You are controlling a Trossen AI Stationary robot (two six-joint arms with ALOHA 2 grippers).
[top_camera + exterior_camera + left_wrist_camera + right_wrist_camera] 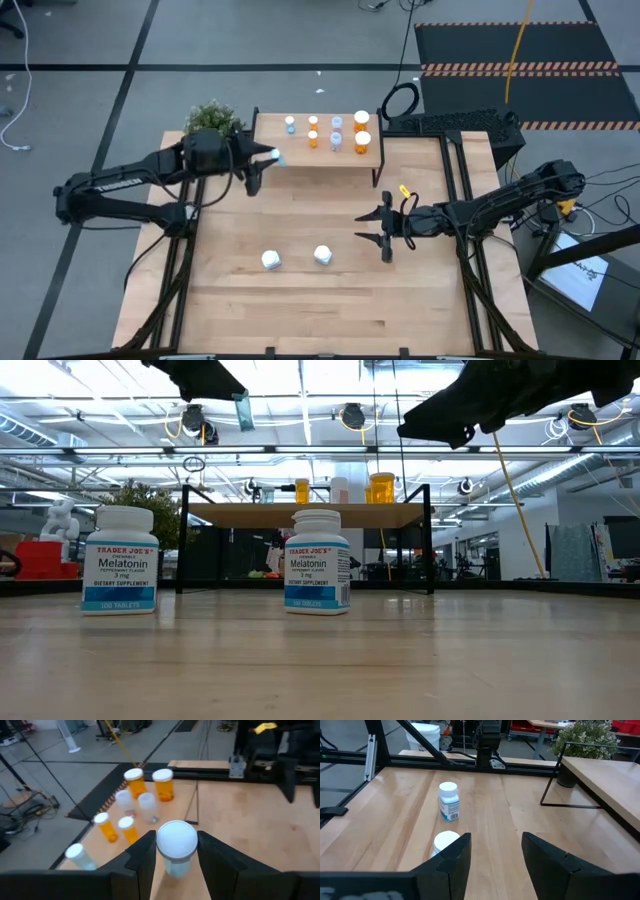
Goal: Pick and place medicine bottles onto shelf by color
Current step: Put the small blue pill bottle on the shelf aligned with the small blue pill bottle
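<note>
The left gripper [175, 865] has its jaws clamped on a pale blue bottle [176, 847] beside the shelf [300, 152].

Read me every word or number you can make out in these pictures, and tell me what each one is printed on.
"TRADER JOE'S", "Melatonin", "3 mg": on both white bottles on the table, the left bottle and the right bottle.
"100 TABLETS": left bottle's blue band.
Bottles' other small print: too small to read.
Lettering on the left arm: "TROSSEN".

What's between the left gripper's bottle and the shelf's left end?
Nothing visible. The left gripper holds a pale blue bottle at the shelf front-left edge; the nearest bottle stands apart, farther back.
</note>
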